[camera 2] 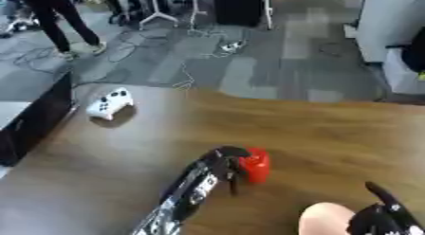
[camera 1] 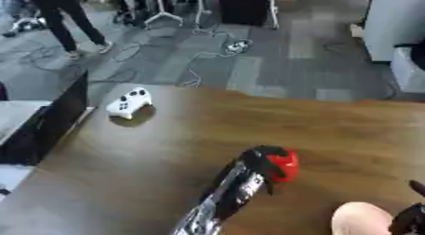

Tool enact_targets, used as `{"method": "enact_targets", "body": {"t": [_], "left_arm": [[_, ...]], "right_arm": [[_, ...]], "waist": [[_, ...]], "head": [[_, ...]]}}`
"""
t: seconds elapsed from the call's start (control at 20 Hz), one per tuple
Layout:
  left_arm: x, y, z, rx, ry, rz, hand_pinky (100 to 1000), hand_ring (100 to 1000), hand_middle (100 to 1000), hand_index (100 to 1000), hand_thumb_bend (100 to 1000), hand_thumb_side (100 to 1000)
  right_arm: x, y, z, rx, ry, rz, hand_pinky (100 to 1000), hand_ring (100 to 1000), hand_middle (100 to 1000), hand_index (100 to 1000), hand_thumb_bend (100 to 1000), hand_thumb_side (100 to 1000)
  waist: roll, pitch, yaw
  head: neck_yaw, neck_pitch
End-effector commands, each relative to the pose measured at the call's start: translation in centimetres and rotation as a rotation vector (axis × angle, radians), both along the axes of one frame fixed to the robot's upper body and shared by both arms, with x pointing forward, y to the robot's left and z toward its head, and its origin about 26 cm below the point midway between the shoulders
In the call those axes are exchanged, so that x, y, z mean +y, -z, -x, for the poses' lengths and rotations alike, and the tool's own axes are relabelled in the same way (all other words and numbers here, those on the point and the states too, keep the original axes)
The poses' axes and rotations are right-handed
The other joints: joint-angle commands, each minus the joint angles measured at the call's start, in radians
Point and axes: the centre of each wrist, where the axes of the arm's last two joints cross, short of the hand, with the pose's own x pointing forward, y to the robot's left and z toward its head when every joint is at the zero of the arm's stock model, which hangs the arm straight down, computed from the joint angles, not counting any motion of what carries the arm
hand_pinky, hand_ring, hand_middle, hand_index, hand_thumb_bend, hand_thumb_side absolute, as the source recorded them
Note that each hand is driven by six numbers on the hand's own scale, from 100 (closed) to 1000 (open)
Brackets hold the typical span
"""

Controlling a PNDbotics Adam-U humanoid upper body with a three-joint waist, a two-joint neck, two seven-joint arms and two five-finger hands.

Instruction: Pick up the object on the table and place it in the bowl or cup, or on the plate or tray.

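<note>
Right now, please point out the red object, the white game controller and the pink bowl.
red object (camera 1: 286, 167): left eye view, on its red side beside the left hand (camera 1: 259, 160).
white game controller (camera 1: 129, 103): left eye view, its top face.
pink bowl (camera 1: 358, 219): left eye view, its outer wall.

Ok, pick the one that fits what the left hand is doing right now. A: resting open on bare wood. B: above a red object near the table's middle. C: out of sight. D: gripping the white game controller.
B: the left hand has its dark fingers above the red object on the wooden table, while the white game controller sits untouched far off near the far left edge.
</note>
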Motion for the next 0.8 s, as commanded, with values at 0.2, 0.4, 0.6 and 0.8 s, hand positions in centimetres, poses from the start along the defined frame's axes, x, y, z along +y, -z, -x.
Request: {"method": "enact_targets", "body": {"t": [0.2, 0.4, 0.6, 0.8], "left_arm": [[-0.6, -3.2, -1.6, -0.112, -0.047, -0.017, 379, 642, 773, 857, 100, 843], [-1.1, -4.3, -2.4, -0.152, -0.07, -0.013, 420, 683, 783, 862, 100, 822], [-1.7, -4.9, -3.2, -0.173, -0.078, -0.003, 498, 744, 803, 864, 100, 780], [-1.7, -6.2, -4.1, -0.242, -0.1, -0.029, 516, 747, 801, 863, 130, 697]], "right_arm": [[0.1, -0.4, -0.1, -0.018, 0.002, 0.01, 534, 562, 558, 1000, 100, 844], [0.1, -0.3, -0.1, -0.02, 0.001, 0.018, 534, 562, 558, 1000, 100, 849], [0.2, -0.3, -0.2, -0.022, -0.003, 0.025, 534, 562, 558, 1000, 100, 854], [0.4, -0.3, -0.2, -0.028, -0.012, 0.03, 534, 562, 558, 1000, 100, 852]], "waist": [[-0.002, -0.008, -0.007], [0.0, -0.003, -0.008], [0.0, 0.003, -0.014], [-0.001, 0.009, -0.022]], "head": [[0.011, 0.005], [0.019, -0.008], [0.029, -0.011], [0.052, 0.008]]}}
